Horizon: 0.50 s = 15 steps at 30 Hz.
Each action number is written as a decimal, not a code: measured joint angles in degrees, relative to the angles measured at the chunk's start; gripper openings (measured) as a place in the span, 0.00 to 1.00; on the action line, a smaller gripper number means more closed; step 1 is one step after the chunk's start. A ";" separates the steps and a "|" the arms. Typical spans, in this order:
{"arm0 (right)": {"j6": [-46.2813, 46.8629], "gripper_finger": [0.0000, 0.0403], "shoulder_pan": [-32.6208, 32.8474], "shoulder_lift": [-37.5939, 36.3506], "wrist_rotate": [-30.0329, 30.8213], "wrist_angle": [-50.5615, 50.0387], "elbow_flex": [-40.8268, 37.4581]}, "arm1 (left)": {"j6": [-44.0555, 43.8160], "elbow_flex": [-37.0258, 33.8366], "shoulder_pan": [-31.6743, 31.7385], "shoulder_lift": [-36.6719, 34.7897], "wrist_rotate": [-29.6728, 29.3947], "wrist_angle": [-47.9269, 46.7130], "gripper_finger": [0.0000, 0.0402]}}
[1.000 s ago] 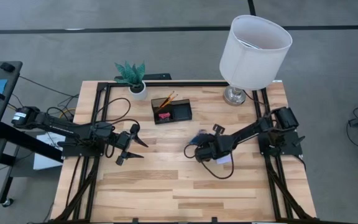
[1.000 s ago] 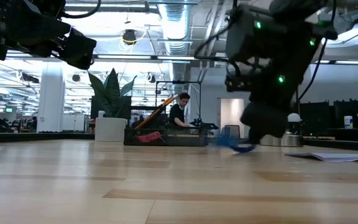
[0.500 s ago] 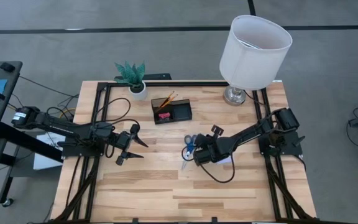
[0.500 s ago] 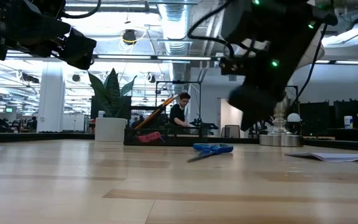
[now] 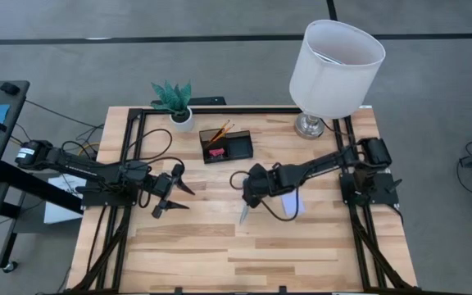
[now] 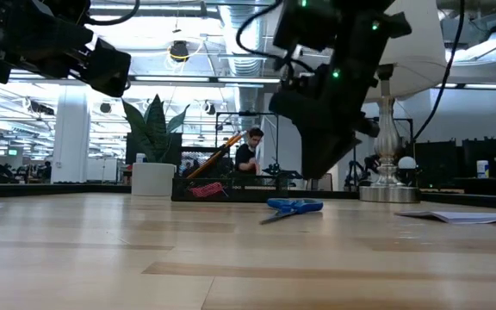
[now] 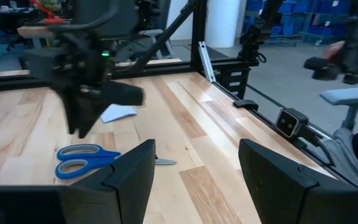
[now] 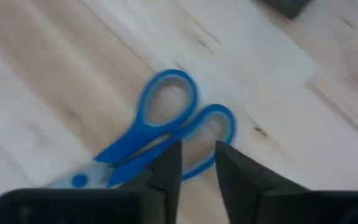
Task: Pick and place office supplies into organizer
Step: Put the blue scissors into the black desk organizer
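Pale wood surface (image 5: 220, 254) carries one lamp (image 5: 334, 57), one potted plant (image 5: 174, 102), one organizer (image 5: 240, 149) already holding two pencils (image 5: 222, 129) and one eraser (image 5: 215, 152), one note pad (image 5: 292, 205) and one pair of scissors (image 8: 160, 134). A second ago the scissors were moving with my right jaws; now they lie flat mid-surface, outside the organizer, so I judge the pick must be redone. My right jaws have shifted over the handles, nearly closed and grasping nothing, while my left jaws wait spread wide at the left.

The organizer (image 5: 226, 146) sits near the tabletop's (image 5: 187, 254) far edge, between the plant pot (image 5: 182, 119) at its left and the lamp (image 5: 311, 124) toward the far right corner. The scissors (image 5: 245, 209) lie mid-table, the note pad (image 5: 291, 201) just right of them.
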 joint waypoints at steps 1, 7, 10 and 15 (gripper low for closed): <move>-0.08 0.25 -0.61 -0.01 -0.53 -0.80 0.00 | -0.14 0.00 -0.01 0.00 0.42 -0.02 0.56; -3.59 0.41 -2.79 -0.01 -3.60 -2.65 0.00 | -0.52 0.00 0.00 0.00 0.80 0.00 0.56; -5.30 0.44 -3.50 0.21 -4.69 -2.24 0.04 | -0.52 0.00 -0.02 0.02 0.80 0.00 0.56; -7.21 0.45 -4.75 0.41 -4.88 -2.58 0.04 | -0.52 0.00 0.00 0.00 0.80 0.02 0.56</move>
